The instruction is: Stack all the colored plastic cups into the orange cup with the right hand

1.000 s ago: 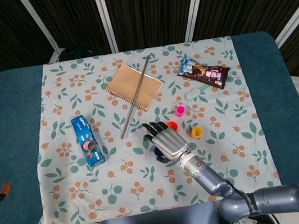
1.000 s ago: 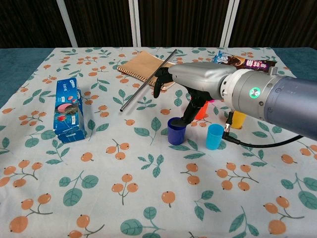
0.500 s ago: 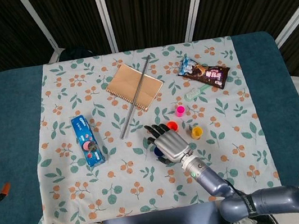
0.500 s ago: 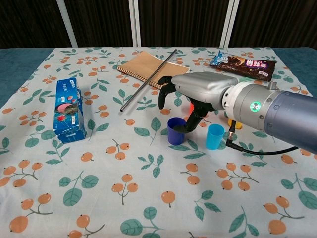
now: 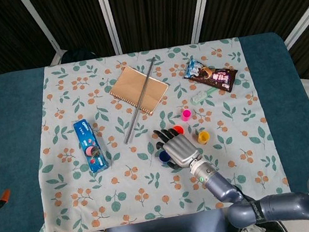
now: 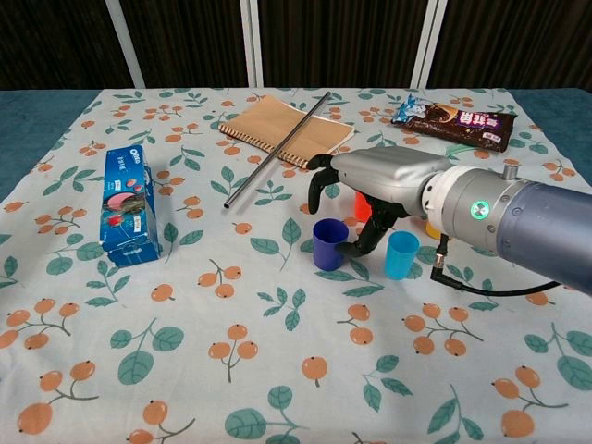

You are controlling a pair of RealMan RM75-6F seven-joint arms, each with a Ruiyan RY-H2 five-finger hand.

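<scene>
- The right hand [image 6: 370, 199] is hovering low over the cluster of cups in the middle of the floral tabletop [image 6: 277, 370], palm down, its dark fingers [image 6: 319, 180] curling downward and apart; it is holding nothing that the pictures show.
- The dark blue cup [image 6: 330, 244] is standing upright just beside the hand, on the robot's left of it, with its mouth open to the ceiling; one finger is reaching down close to its right wall, and whether it is touching cannot be told.
- The light blue cup [image 6: 401, 254] is standing upright on the other side of that finger, just right of the dark blue cup and nearer the robot.
- The orange cup [image 6: 363, 205] is sitting directly behind the dark blue cup, mostly hidden under the hand, so only a sliver is showing.
- The yellow cup [image 5: 204, 137] and the pink cup [image 5: 186, 114] are standing farther back and to the right of the dark blue cup.
- Judging from this, the dark blue cup is the likely next pick: it lies immediately left of the fingers, its axis vertical, calling for a sideways close around its wall.
- The left hand is appearing only at the far left edge of the head view.
</scene>
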